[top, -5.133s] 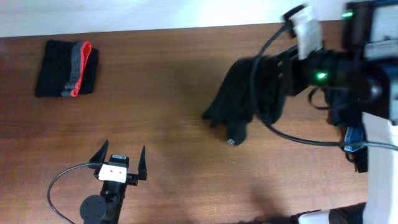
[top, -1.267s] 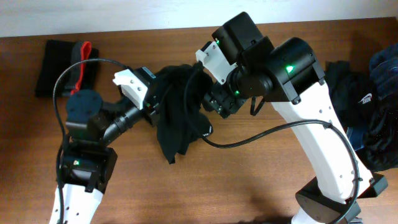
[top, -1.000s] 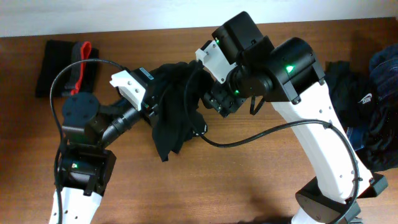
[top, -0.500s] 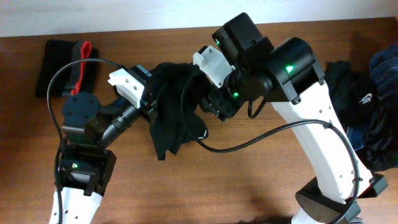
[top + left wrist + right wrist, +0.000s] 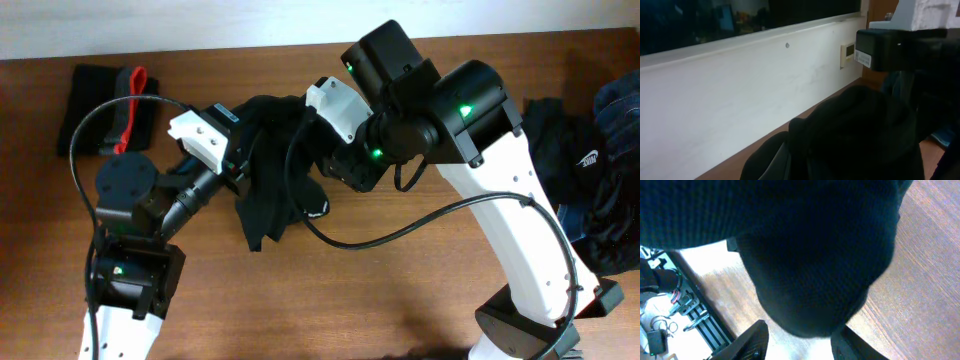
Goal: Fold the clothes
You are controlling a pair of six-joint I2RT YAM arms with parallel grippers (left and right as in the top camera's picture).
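One of the clothes, a black garment (image 5: 275, 170), hangs bunched in the air over the table (image 5: 400, 300) between my two arms. My left gripper (image 5: 238, 152) is shut on its left side; in the left wrist view the black fabric (image 5: 860, 135) covers the fingers. My right gripper (image 5: 338, 158) is at the garment's right side. In the right wrist view a lump of the dark fabric (image 5: 815, 255) sags down between its fingers (image 5: 756, 339), which stand apart, so the right gripper (image 5: 800, 332) is open.
A folded black garment with a grey and red band (image 5: 108, 108) lies at the table's back left. A heap of dark and blue clothes (image 5: 590, 190) sits at the right edge. A white wall (image 5: 740, 90) runs behind the table.
The right gripper's jaws have widened around the fabric. The left arm has drawn the hanging garment a little to the left, and its lower tail has shifted left too.
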